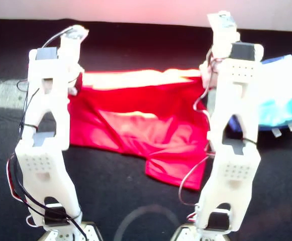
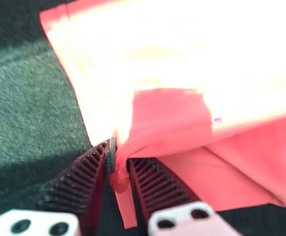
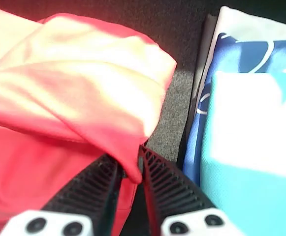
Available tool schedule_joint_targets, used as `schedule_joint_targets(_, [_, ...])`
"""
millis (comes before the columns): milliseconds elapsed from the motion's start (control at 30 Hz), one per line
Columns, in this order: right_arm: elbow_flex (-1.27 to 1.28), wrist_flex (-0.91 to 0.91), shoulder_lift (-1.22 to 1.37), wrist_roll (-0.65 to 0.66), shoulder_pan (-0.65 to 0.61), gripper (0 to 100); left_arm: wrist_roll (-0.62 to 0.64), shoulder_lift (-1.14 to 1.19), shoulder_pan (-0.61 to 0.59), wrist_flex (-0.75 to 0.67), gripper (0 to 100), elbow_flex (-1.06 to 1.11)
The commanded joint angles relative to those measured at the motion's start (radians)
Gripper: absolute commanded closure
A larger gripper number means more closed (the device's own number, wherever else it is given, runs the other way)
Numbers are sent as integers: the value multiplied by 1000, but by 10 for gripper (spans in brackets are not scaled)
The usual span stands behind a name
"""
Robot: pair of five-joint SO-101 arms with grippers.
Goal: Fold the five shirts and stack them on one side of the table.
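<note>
High view shows me the red shirt lying between my arms. Left gripper is clamped on one corner, right gripper on another, probably along its far edge. The folded shirts lie beside it.

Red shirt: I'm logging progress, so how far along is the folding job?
Done: a stack of folded shirts lies at one side of the table; their number is unclear. In hand: the left gripper and right gripper each pinch an edge of the red shirt, which is only partly folded. Left: finish that fold and add it to the stack.
</note>
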Motion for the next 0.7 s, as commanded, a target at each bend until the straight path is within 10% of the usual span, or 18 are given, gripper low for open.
schedule_joint_targets(0, [-91, 54, -24, 6, -4, 992, -6, -67, -13, 75, 990, -50])
schedule_joint_targets(667, [-65, -720, 200, 2, 50, 992, 14, -61, -13, -422, 990, -47])
